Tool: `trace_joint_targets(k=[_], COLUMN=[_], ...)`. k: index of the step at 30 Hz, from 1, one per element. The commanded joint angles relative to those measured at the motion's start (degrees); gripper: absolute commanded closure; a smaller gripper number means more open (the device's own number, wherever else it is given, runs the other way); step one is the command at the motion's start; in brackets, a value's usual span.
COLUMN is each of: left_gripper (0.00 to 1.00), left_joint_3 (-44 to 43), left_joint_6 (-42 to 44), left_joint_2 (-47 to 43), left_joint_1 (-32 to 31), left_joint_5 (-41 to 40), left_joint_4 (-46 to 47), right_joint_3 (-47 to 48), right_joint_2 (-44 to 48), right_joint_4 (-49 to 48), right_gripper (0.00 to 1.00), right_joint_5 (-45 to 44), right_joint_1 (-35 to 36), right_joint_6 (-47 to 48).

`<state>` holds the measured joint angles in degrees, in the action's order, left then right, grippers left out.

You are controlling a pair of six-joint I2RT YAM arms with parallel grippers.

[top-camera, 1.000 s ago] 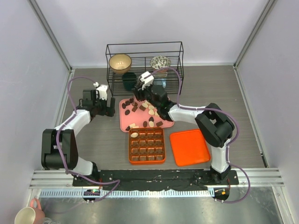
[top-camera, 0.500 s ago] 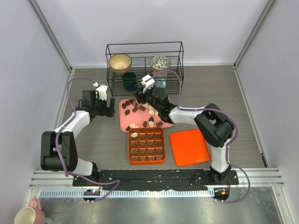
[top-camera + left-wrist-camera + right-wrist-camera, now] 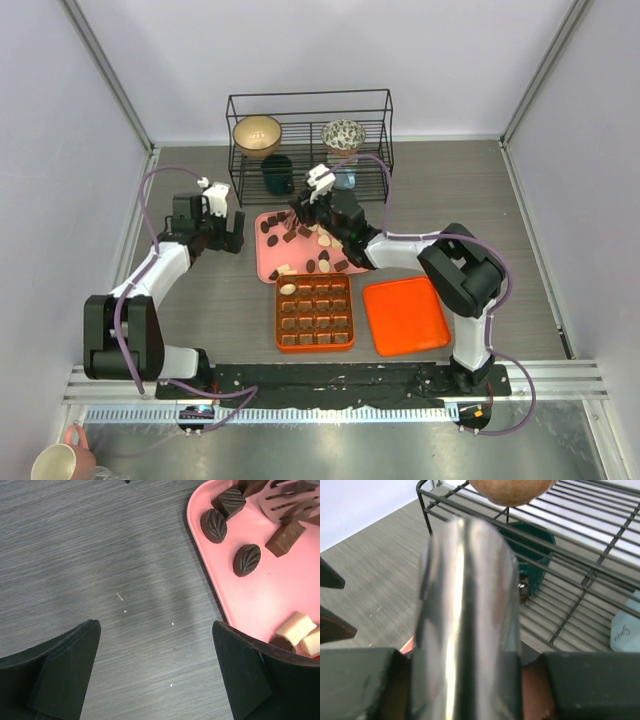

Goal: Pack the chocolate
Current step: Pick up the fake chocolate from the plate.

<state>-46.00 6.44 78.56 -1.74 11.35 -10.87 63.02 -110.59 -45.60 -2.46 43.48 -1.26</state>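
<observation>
Several pieces of chocolate [image 3: 311, 240], dark, tan and cream, lie scattered on the pink tray [image 3: 267, 258]. One cream piece [image 3: 288, 289] sits in the far left cell of the orange gridded box [image 3: 315, 313]. My right gripper [image 3: 305, 208] hangs over the tray's far end, shut on a shiny metal tool [image 3: 467, 610] that fills the right wrist view. The tool's slotted end [image 3: 290, 497] shows among dark pieces [image 3: 247, 560] in the left wrist view. My left gripper [image 3: 155, 630] stands open and empty over bare table, just left of the tray's edge [image 3: 202, 560].
A flat orange lid [image 3: 404, 315] lies right of the box. Behind the tray stands a black wire rack [image 3: 308, 100] with a tan bowl [image 3: 257, 133], a patterned bowl [image 3: 343, 133] and a dark green cup [image 3: 277, 172] under it. Side walls enclose the table.
My right gripper has shifted a little toward the near side over the tray's far end, and its jaws have narrowed on the metal tool. The left arm has barely moved.
</observation>
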Motion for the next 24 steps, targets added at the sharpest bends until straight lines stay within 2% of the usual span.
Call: trace_joint_targets(k=[1,5,16,20,24], left_gripper=[0.0,0.0,0.0,0.0,0.0], left_joint_3=[0.65,0.56,0.21,0.29,0.56], left_joint_6=[1.82,2.35,2.62,2.53,2.44], left_joint_2=[-2.8,-2.63,-1.66,-1.92,-2.63], left_joint_1=[0.42,0.42,0.42,0.42,0.42], left_joint_5=[-0.37,-0.1,-0.1,-0.19,-0.63], left_joint_4=[-0.99,-2.13,-2.05,-1.96,-2.31], right_joint_3=[-1.76,-4.04,-13.62,-15.65,-17.67], right_joint_2=[8.62,15.74,36.56,39.83,40.89], right_joint_4=[0.6,3.94,20.46,24.85,24.69], right_gripper=[0.78,0.81,0.82,0.82,0.82], right_joint_5=[0.61,0.7,0.0,-0.18,-0.35], right_joint_1=[0.37,1.51,8.71,10.57,11.09], right_joint_6=[-0.68,-0.24,-0.32,-1.2,-2.17])
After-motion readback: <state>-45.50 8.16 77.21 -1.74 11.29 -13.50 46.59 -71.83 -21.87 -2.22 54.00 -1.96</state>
